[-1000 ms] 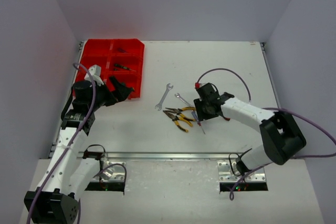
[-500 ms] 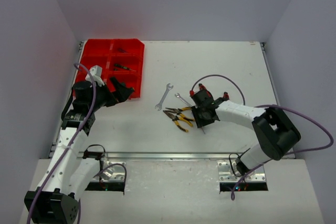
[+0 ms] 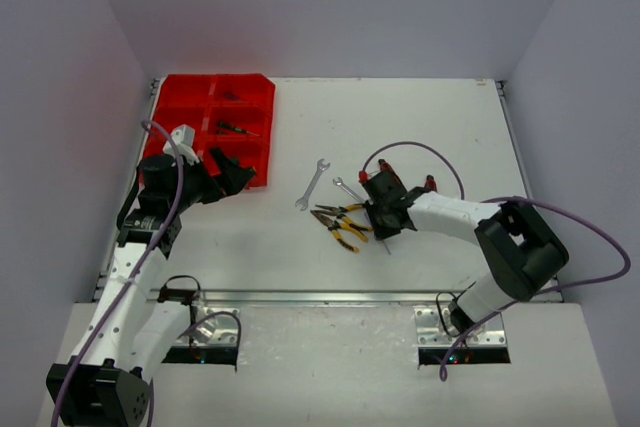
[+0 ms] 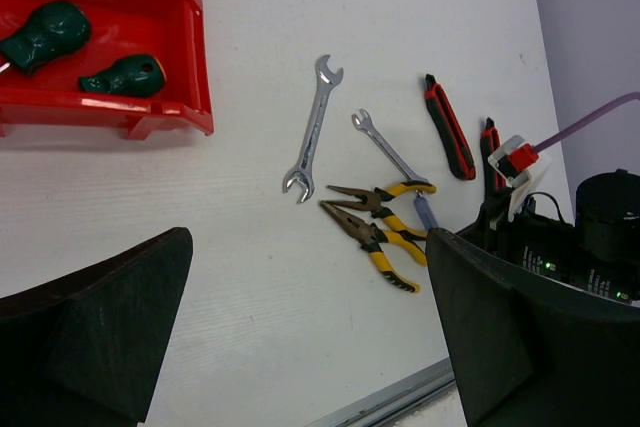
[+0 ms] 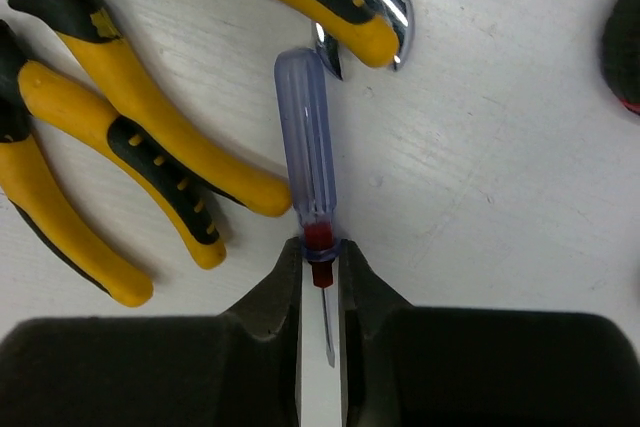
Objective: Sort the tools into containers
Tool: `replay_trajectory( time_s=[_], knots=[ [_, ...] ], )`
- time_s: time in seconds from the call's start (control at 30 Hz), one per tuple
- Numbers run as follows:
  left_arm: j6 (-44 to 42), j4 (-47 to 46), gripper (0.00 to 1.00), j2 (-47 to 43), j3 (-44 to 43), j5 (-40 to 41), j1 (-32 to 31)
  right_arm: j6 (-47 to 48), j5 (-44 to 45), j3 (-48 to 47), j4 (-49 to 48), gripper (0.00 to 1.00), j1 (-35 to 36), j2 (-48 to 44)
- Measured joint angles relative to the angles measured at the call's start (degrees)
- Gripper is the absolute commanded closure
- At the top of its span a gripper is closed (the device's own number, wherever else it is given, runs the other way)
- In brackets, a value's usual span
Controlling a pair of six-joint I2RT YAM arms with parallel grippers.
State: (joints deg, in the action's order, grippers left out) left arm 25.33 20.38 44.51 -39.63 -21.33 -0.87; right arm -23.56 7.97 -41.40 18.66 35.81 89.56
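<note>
I have the right fingers (image 5: 283, 282) shut on the screwdriver (image 5: 305, 137), pinching its red collar where the handle meets the shaft. Its long axis runs straight out from those fingers, with the clear blue handle pointing away from the wrist and the tip lying back between them. It lies flat on the table (image 5: 480, 197), just right of the pliers (image 5: 150, 137). The handle end is close to one pliers grip and to a small wrench (image 5: 395, 2). I judge the lift should go straight up, so the handle does not drag the pliers along.

The tray (image 3: 215, 82) sits well left of the pliers and farther back, so the carry runs toward the left arm's side. The left fingers (image 4: 110, 327) hang wide open, holding nothing, beside the tray and much nearer to it than the right arm. In a compartment on the side facing the pliers I see two green-handled drivers (image 4: 40, 35). From above, a dark tool (image 3: 232, 128) lies in a middle compartment. A larger wrench (image 4: 312, 127) lies left of the pliers and the cutters (image 4: 448, 127) lie right of them, both unsorted.
</note>
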Motion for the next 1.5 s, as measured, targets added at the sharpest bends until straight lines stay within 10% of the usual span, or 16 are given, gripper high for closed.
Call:
replay_trajectory(
  time_s=[0.37, 0.8, 0.93, 1.17, 1.5],
  knots=[
    [6.2, -9.6, 0.0, -0.4, 8.6, -7.9, -2.6, -1.0, 0.1, 9.5, 4.6, 1.0, 0.0, -22.9],
    [24.7, -43.8, 0.12, 16.8, 11.3, -3.6, -33.7, -5.1, -25.3, 8.7, -7.1, 1.0, 0.0, -36.1],
    [25.5, -46.0, 0.26, 25.6, 4.0, -1.0, -37.6, -7.4, -31.7, 7.0, -10.5, 1.0, 0.0, -36.1],
    [26.3, -47.5, 0.98, 30.2, -1.2, 0.3, -39.2, -10.2, -38.3, 4.9, -14.5, 1.0, 0.1, -34.6],
    [25.7, -48.0, 1.0, 29.2, -1.2, 2.7, -39.8, -12.1, -36.0, 3.1, -13.9, 0.93, 0.6, -32.8]
  ],
)
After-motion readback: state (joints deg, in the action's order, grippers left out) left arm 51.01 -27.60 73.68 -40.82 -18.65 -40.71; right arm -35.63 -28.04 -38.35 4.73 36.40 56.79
